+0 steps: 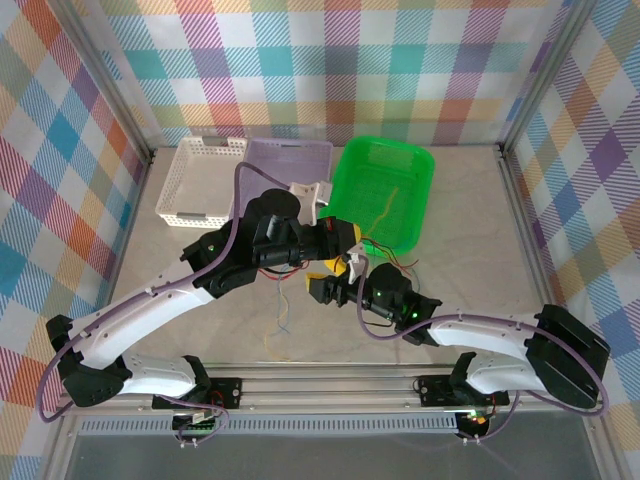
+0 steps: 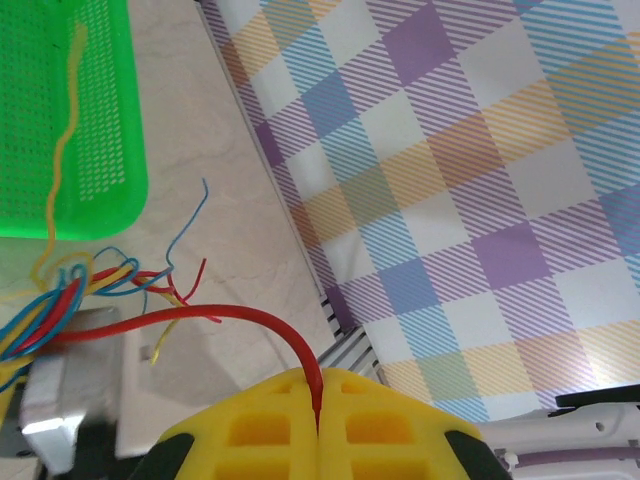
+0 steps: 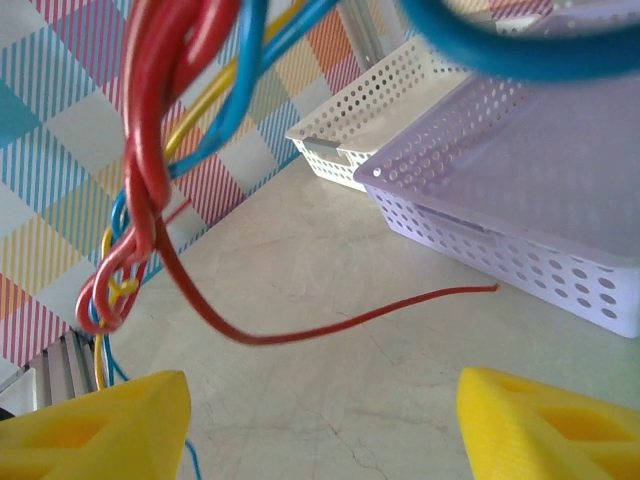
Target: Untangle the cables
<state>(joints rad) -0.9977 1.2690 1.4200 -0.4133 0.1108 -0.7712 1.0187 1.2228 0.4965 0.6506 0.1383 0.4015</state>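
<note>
My left gripper (image 2: 318, 405) is shut on a red cable (image 2: 250, 318) that arches out from between its yellow fingers. That cable runs left into a tangled bundle of red, blue and yellow cables (image 2: 65, 300) above the table. A single orange-yellow cable (image 2: 62, 140) lies in the green basket (image 2: 110, 190). My right gripper (image 3: 322, 425) is open, with bare table between its yellow fingertips (image 3: 110, 420). The bundle (image 3: 150, 170) hangs at the upper left of the right wrist view. A loose red end (image 3: 330, 322) trails from it above the gap. Both grippers meet mid-table (image 1: 338, 268).
A white basket (image 1: 200, 178), a purple basket (image 1: 290, 160) and the green basket (image 1: 388, 185) stand in a row at the back. A few thin wires (image 1: 281, 318) lie on the table in front of the arms. Checked walls enclose the table.
</note>
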